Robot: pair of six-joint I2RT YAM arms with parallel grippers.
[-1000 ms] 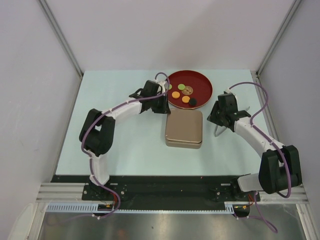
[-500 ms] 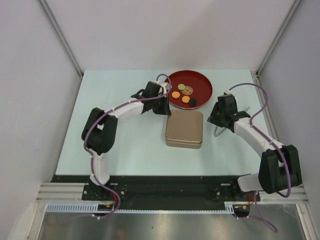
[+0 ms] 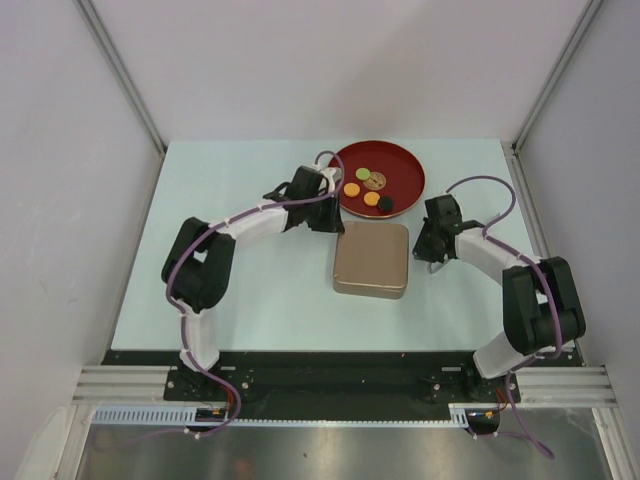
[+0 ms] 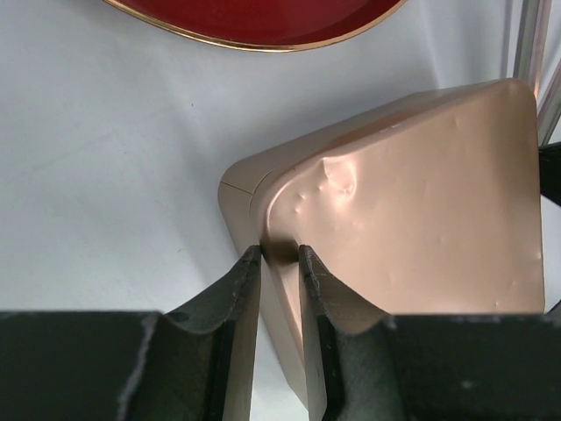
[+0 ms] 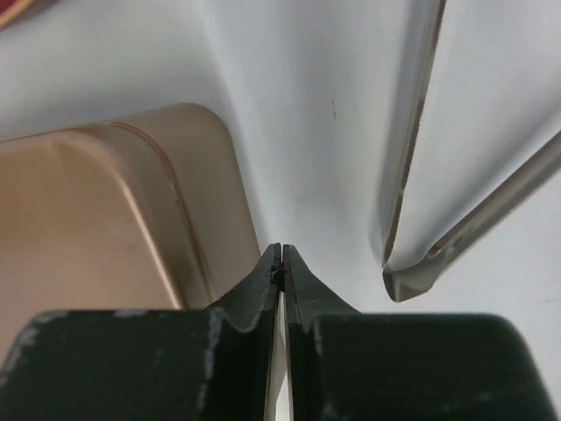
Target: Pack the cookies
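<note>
From above, a pale table [image 3: 250, 250] is seen. A red plate [image 3: 405, 168] is set at the far side of it. The cookies [image 3: 371, 199] are laid on this plate: two orange ones, one green and one black. A gold tin [image 3: 371, 259] is placed just in front of the plate, with its lid on. The left gripper [image 3: 332, 222] is held at the tin's far left corner, close to the plate's edge. The right gripper [image 3: 428, 258] is held just beside the tin's right side. How the fingers are set cannot be told from up here.

From the left wrist, the gold tin [image 4: 421, 210] is seen with one corner turned toward the camera. Small dents are seen in its lid. The left gripper [image 4: 280, 263] is closed to a narrow gap, and the edge of the tin near that corner is pinched between its two fingers. Part of the gold-lined red plate [image 4: 263, 22] is shown at the top, and parts of a metal tool and the right gripper at the right.

From the right wrist, the right gripper [image 5: 280, 261] is pressed fully together, with nothing held in it. Its tips are set low over the table, just beside the side of the gold tin [image 5: 88, 228]. A shiny metal tool [image 5: 410, 167], made of two thin arms joined at one end, is laid on the table to the right.
</note>
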